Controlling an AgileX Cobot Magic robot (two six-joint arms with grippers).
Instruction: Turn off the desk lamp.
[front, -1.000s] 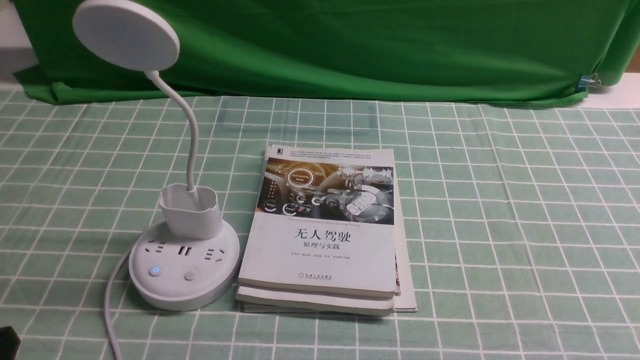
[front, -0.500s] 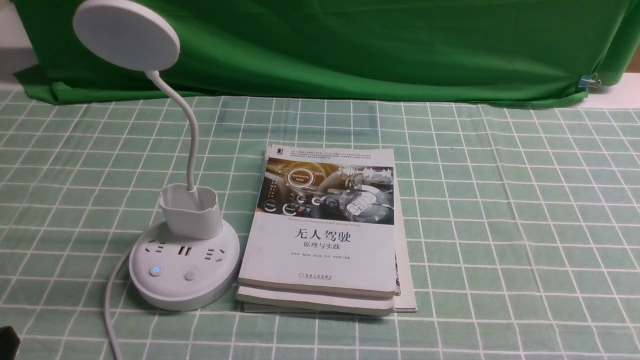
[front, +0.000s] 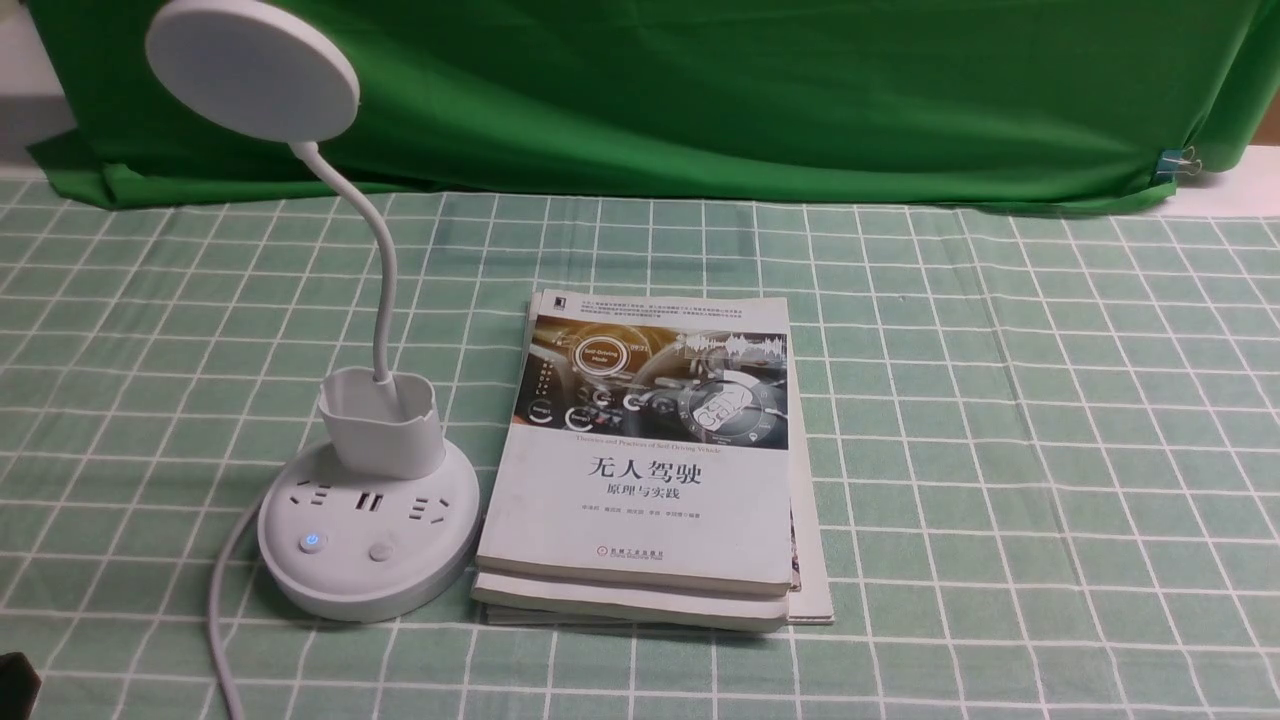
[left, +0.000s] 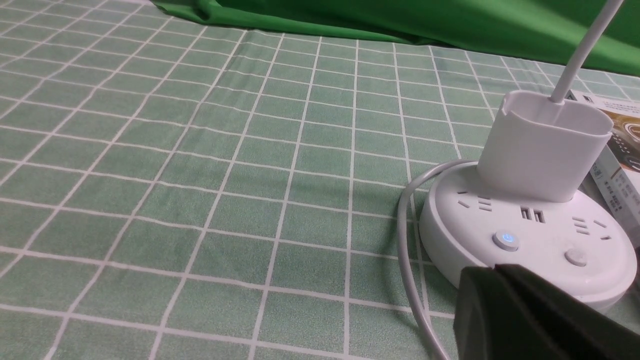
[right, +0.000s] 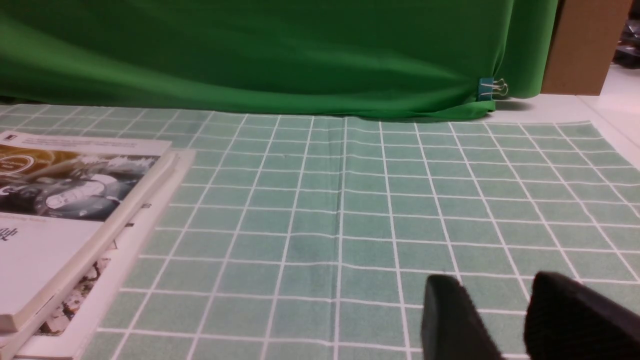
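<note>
- White plastic desk lamp stands on the robot's left side of the table, its round base near the front edge and its disc head raised high on a thin curved neck.
- On the base, the left button glows blue; the second button beside it is unlit. Sockets sit behind them, before a small cup holder.
- A white cord runs from the base toward the front edge.
- Left gripper shows in its wrist view as a dark shape just in front of the base, holding nothing; its jaws are shut.
- Right gripper hovers low over bare cloth, well apart from the lamp, fingers slightly parted and empty.
- A stack of books lies just beside the base on its right.
- Green checked tablecloth covers the table; a green backdrop hangs behind.
</note>
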